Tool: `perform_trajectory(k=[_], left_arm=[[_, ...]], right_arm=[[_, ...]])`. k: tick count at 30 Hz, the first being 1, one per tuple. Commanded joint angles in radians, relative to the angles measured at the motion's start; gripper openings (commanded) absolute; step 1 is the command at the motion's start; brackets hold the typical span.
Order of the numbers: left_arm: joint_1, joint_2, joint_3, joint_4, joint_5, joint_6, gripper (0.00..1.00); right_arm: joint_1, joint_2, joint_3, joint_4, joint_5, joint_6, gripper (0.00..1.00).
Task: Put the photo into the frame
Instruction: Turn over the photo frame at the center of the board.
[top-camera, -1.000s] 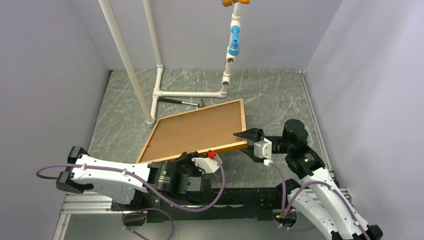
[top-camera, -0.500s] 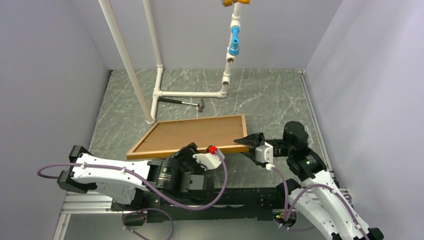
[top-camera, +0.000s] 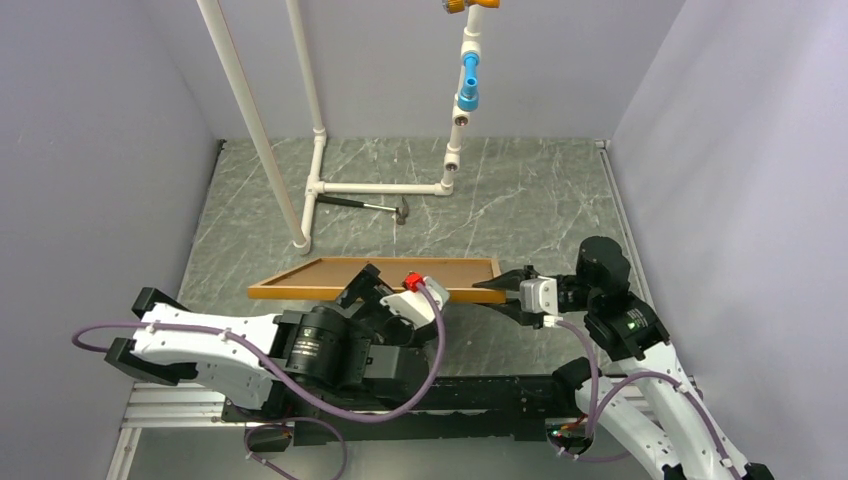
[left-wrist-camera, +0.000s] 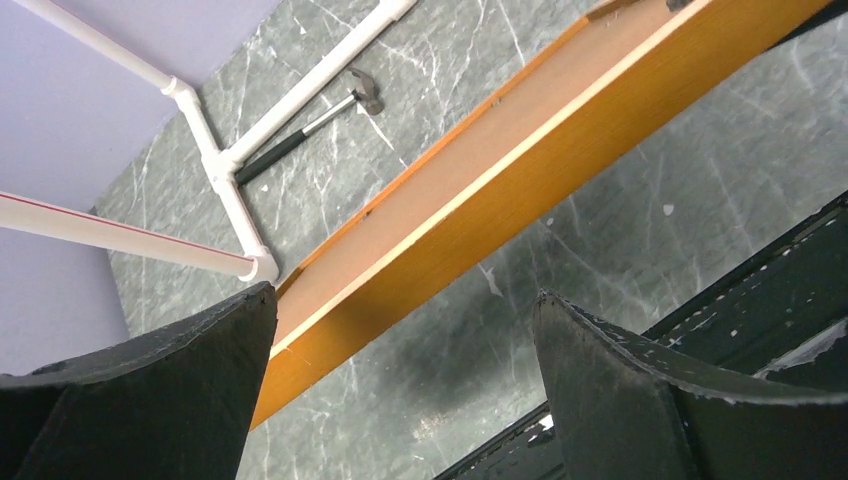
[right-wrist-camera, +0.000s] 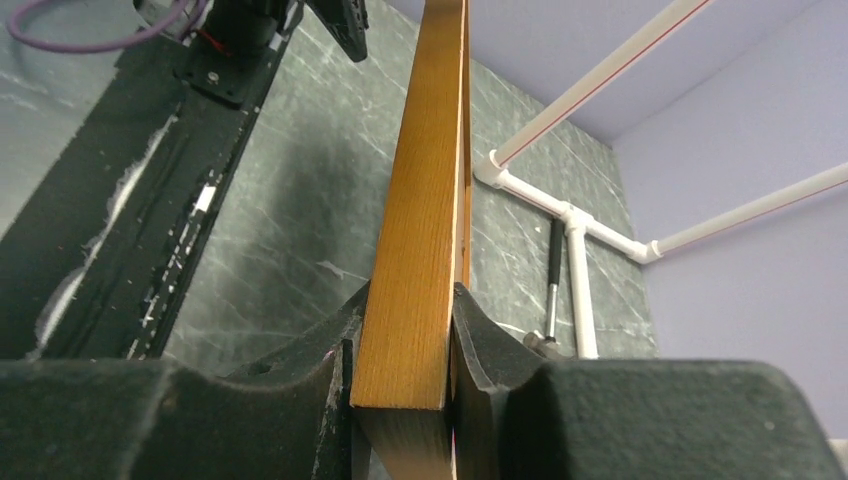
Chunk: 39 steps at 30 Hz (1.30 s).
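Frame (top-camera: 330, 274), clamped at its corner by the right fingers (right-wrist-camera: 490, 360), had tipped from shallow to steep tilt over the desk (top-camera: 540, 200); left fingers (left-wrist-camera: 190, 370) stood open beside it; photo unseen, insertion judged pending

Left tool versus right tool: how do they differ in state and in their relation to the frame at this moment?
The right tool is shut on the frame, pinching its wooden rail from both sides. The left tool is open, jaws spread wide, gripping nothing. The right tool touches the wood, while the left tool only has the frame in sight beyond its jaws, apart from them. Both are black two-finger tools aimed at the same frame.
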Motion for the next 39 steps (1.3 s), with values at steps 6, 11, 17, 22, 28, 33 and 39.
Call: perform_trajectory(k=[6, 11, 17, 22, 28, 33, 39], left_arm=[[-0.01, -0.201, -0.023, 0.177, -0.03, 0.061, 0.99], [-0.012, -0.326, -0.083, 0.355, 0.015, 0.18, 0.99], [-0.012, -0.399, -0.103, 0.441, 0.032, 0.239, 0.99], [-0.012, -0.377, -0.092, 0.395, 0.022, 0.217, 0.99], [-0.011, -0.287, -0.049, 0.286, 0.004, 0.147, 0.99], [0.004, -0.229, -0.037, 0.235, 0.021, 0.09, 0.99], [0.097, -0.236, -0.107, 0.302, 0.136, 0.086, 0.99]], right_arm=[[0.005, -0.027, 0.097, 0.078, -0.144, 0.246, 0.0], [0.005, -0.053, 0.078, 0.157, -0.148, 0.354, 0.0], [0.003, -0.008, 0.099, 0.225, -0.133, 0.579, 0.0], [0.0, 0.128, 0.213, 0.083, -0.087, 0.698, 0.0], [-0.036, 0.298, 0.339, -0.135, -0.132, 0.678, 0.0], [-0.114, 0.386, 0.351, -0.221, -0.211, 0.675, 0.0], [-0.196, 0.46, 0.36, -0.375, -0.14, 0.642, 0.0]])
